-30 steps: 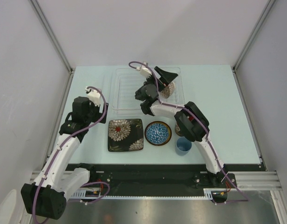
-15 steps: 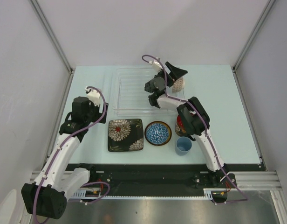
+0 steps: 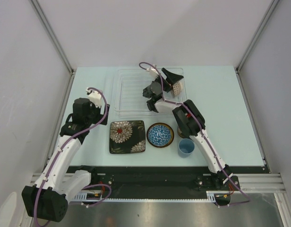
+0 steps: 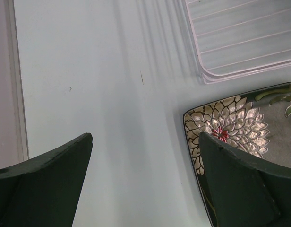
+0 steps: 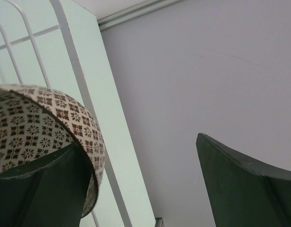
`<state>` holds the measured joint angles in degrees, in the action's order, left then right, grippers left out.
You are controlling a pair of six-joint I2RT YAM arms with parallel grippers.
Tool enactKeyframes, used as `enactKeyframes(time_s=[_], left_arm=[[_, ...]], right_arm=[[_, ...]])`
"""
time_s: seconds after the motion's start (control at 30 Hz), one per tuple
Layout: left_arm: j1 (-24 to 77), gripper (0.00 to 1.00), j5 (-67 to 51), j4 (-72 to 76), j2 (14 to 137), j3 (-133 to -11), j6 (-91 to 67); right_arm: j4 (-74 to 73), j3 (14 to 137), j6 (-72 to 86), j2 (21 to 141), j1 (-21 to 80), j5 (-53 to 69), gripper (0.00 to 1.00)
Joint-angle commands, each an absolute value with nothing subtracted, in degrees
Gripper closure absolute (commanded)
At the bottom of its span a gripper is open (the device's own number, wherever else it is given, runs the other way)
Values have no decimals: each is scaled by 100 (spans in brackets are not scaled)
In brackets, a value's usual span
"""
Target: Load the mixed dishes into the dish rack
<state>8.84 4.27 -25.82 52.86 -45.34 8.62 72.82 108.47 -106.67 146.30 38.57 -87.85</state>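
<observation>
My right gripper point(image 5: 141, 142) stands open at the dish rack point(image 3: 129, 97), one finger point(image 5: 37, 189) against the beige patterned bowl point(image 5: 37, 127); my left gripper point(image 4: 144, 139) hangs open beside the black floral plate point(image 4: 230, 123).

Pale-blue table point(image 3: 221, 104) — white walls point(image 3: 150, 33)

The left arm point(image 3: 65, 146) bends at the left of the overhead view, left gripper point(image 4: 145, 142) spread wide, while the right arm point(image 3: 204, 144) stretches to upper centre, right gripper point(image 5: 141, 142) also parted.
</observation>
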Motion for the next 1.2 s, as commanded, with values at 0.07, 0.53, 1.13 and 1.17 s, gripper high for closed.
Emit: enactKeyframes(time_s=[0.07,0.53,1.13,1.17], left_arm=[[835,0,343,-2487,5282,-4650,879],[835,0,334,-2505,5221,-4676,861],[817,0,387,-2329,5212,-4474,976],[817,0,395,-2303,5212,-4456,976]], right_arm=[[9035,11171,-10714,14845,3920,-10099,3],[9062,10986,-10731,15152,4429,-10134,0],[9097,10960,-10494,15531,4579,-10151,0],[9097,10969,-10468,15478,4588,-10151,0]])
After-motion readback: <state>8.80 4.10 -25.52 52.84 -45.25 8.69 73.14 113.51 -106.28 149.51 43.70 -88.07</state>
